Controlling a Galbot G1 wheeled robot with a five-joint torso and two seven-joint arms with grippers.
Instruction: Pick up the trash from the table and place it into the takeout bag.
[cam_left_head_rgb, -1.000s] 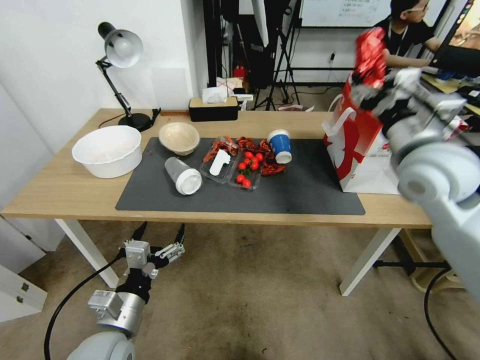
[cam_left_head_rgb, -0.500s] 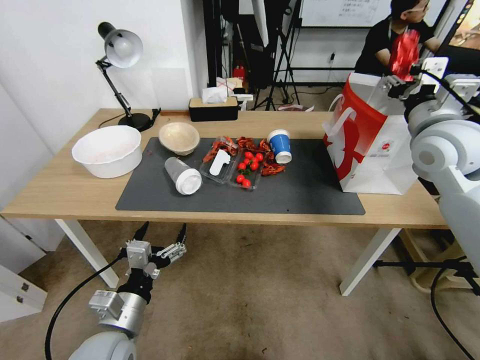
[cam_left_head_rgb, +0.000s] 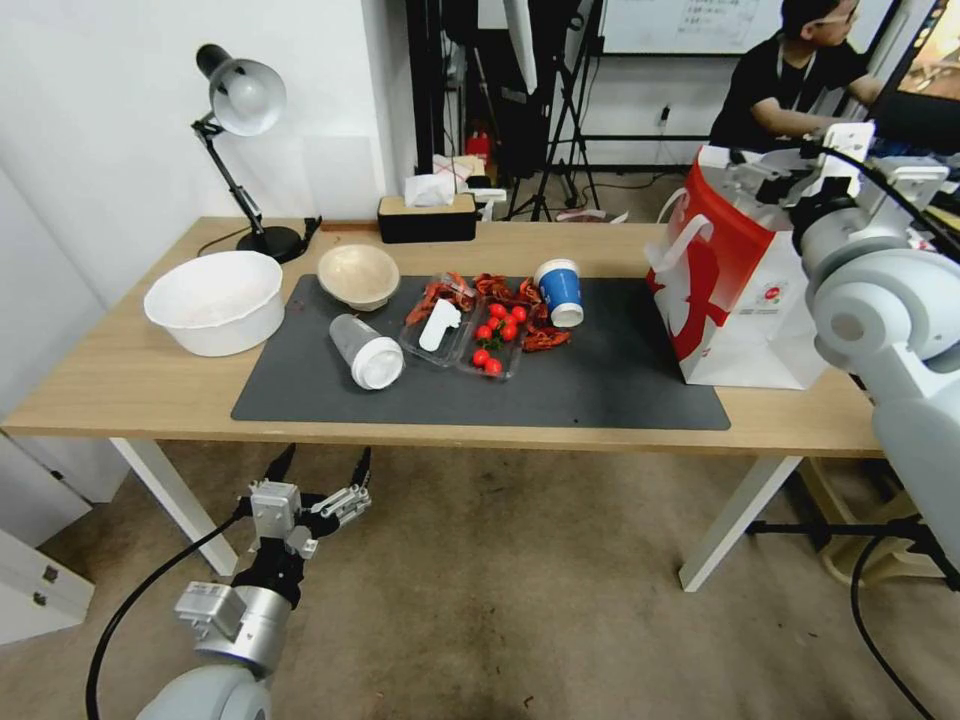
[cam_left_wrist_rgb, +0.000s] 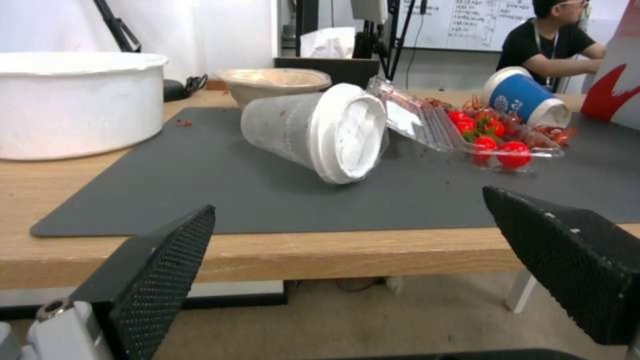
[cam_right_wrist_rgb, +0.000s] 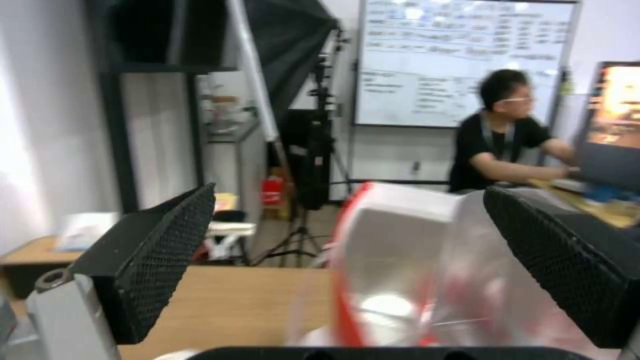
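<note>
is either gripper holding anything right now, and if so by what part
Nothing is held. The right gripper is open above the takeout bag, with nothing between its fingers. The left gripper is open and empty below the table edge.

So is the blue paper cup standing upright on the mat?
No, the blue paper cup lies tipped on its side on the mat.
</note>
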